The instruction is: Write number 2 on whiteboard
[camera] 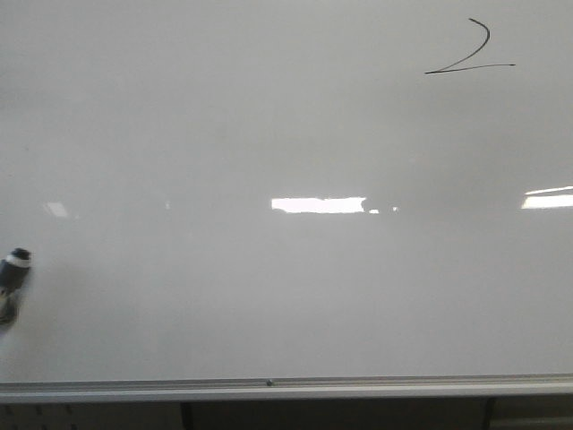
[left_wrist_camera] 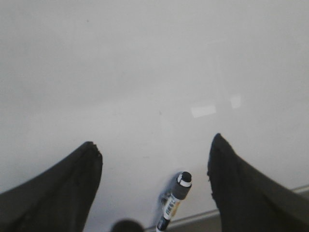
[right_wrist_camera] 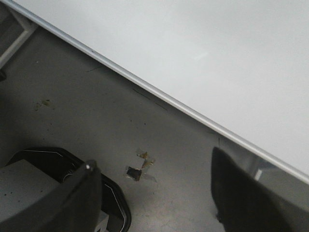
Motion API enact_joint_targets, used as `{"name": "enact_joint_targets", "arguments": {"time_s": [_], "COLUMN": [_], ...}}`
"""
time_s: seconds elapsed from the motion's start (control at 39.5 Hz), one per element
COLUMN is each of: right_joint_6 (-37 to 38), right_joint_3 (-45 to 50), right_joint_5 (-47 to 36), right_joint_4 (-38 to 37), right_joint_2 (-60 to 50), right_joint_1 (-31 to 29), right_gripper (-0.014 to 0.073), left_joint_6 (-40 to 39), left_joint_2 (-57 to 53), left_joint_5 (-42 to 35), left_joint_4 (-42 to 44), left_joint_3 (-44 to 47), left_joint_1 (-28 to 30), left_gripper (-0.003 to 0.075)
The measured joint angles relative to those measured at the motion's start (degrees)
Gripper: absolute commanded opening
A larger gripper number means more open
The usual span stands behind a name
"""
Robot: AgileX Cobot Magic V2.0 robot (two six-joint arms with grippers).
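Front view: the whiteboard (camera: pixel 269 134) fills nearly the whole frame, with a silver rail (camera: pixel 286 387) along its lower edge. The number 2 (camera: pixel 470 52) is seen drawn in thin black line near the board's upper right corner, a curved top stroke over a long flat base. Bright rectangular reflections are noted across the middle of the board.

A marker (camera: pixel 12 279) is seen lying on the board at the far left, low down, dark cap uppermost, with a white band just below the cap.

Left wrist view: the left gripper (left_wrist_camera: pixel 154 166) is held over the board, its jaws wide apart, nothing between them. The marker (left_wrist_camera: pixel 175 199) lies beyond, near the rail, untouched.

Right wrist view: the right gripper (right_wrist_camera: pixel 154 186) is positioned off the board, over grey floor (right_wrist_camera: pixel 96 121); jaws apart, empty. The board's edge runs diagonally across this view
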Motion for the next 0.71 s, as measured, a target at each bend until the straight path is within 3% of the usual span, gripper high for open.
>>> {"name": "enact_joint_targets", "arguments": {"time_s": [0.13, 0.38, 0.71], "right_joint_6": [5.9, 10.0, 10.5], "right_joint_3": [0.0, 0.0, 0.0], "right_joint_5": [1.5, 1.9, 2.4], "right_joint_4": [-3.6, -4.1, -4.2], "right_joint_2": [-1.6, -6.6, -12.7], "right_joint_1": [0.0, 0.0, 0.0], "right_gripper": [0.0507, 0.0507, 0.0507], "left_joint_6": [0.0, -3.7, -5.4], "left_joint_2": [-6.4, -16.7, -26.3], "left_joint_5": [6.2, 15.1, 17.6], "left_joint_4": [0.1, 0.4, 0.5], "left_joint_3": [0.0, 0.1, 5.6], "left_joint_1": [0.0, 0.0, 0.0], "left_gripper": [0.0463, 0.0463, 0.0463]}}
